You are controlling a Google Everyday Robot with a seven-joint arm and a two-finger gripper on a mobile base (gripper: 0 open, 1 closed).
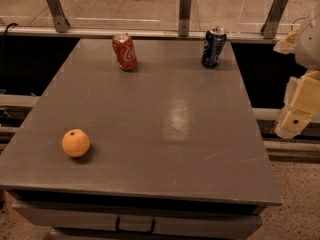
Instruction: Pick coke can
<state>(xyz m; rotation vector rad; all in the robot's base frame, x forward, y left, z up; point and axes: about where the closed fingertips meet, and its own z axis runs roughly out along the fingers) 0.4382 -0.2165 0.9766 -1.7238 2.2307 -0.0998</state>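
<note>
The coke can [124, 51] is red with white script and a silver top. It stands slightly tilted near the far edge of the grey table [165, 119], left of centre. My gripper [298, 109] shows at the right edge of the view, beyond the table's right side, far from the can and holding nothing that I can see.
A dark blue can [213, 46] stands at the far right of the table. An orange fruit [76, 143] lies near the front left. A glass railing with metal posts [185, 14] runs behind the table. A drawer handle [135, 225] shows below the front edge.
</note>
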